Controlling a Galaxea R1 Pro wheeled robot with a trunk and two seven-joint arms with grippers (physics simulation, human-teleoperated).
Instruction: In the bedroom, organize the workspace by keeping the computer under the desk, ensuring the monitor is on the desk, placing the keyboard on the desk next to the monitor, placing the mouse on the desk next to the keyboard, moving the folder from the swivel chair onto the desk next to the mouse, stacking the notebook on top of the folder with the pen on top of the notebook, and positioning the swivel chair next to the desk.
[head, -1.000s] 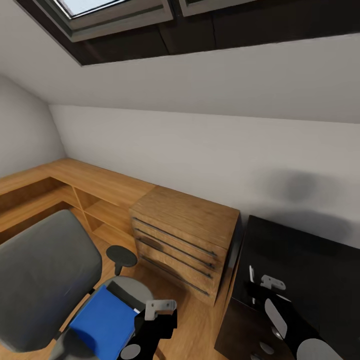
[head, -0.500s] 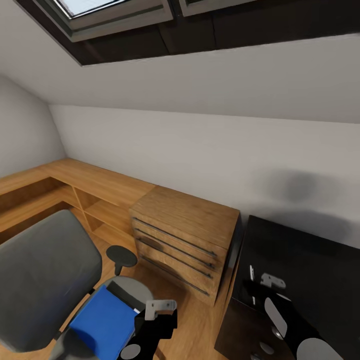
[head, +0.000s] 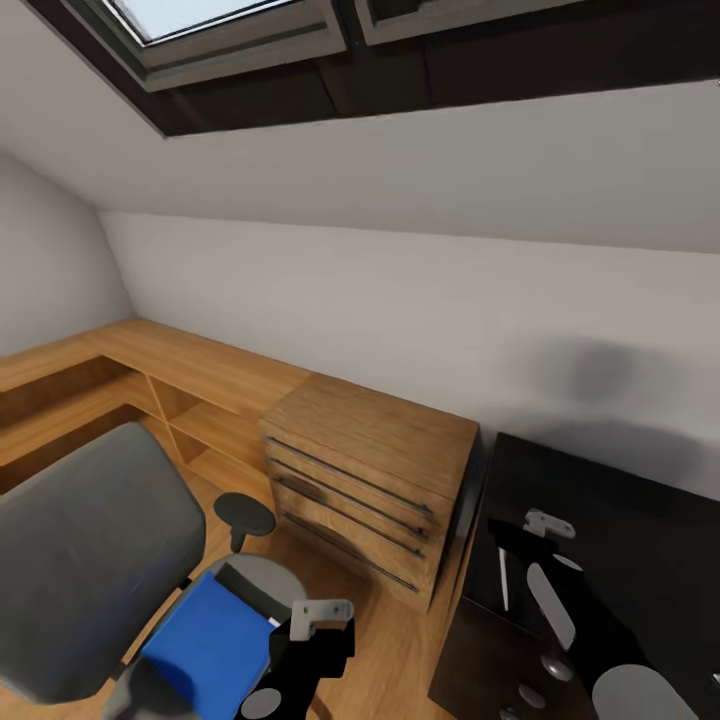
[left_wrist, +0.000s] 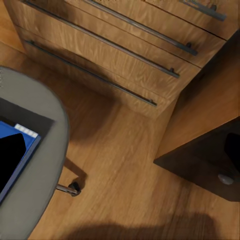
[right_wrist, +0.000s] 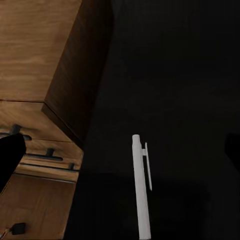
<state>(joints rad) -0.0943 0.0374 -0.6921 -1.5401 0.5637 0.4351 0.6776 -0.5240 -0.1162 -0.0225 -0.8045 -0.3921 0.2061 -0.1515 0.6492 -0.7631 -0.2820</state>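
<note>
Blue folder (head: 207, 640) flat on chair (head: 85, 560) seat; pale pen (head: 502, 579) on desk (head: 620, 530)

Glossy black top on the desk (head: 640, 530), carrying a smooth white plastic-looking pen (right_wrist: 140, 192). Matt grey cloth on the swivel chair (head: 85, 560), smooth bright blue cover on the folder (head: 205, 640). Grained, satin-finished wood on the drawer chest (head: 365, 480) and floor (left_wrist: 145, 185), with dark metal-looking bar handles (left_wrist: 105, 35).

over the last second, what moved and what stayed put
The right gripper has lifted off the glossy black desk, away from the thin pale pen, which now lies free on the top; whether its jaws are open I cannot tell. The left gripper, bright blue folder on the grey swivel chair and wooden drawer chest stayed put.
</note>
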